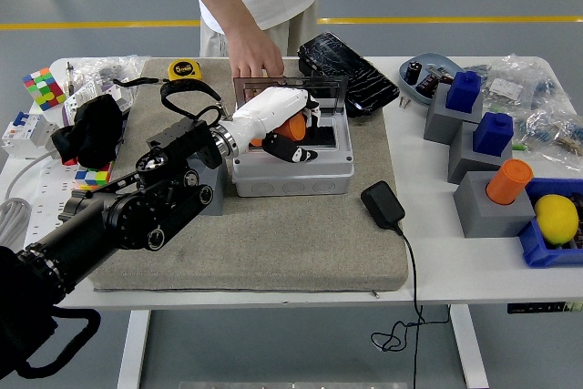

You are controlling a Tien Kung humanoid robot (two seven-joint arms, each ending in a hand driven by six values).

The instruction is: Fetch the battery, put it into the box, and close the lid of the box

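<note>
One left hand [284, 125] is over the open gray box [291, 166] with its fingers [305, 154] curled around the orange battery [290, 124], so lower it gently inside, then let go.

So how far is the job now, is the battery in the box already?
Fetching is done: the left hand grips the orange battery over the open box. Placing is under way; it is not released. The lid stands upright, a person's hand at its edge. Closing remains.
</note>
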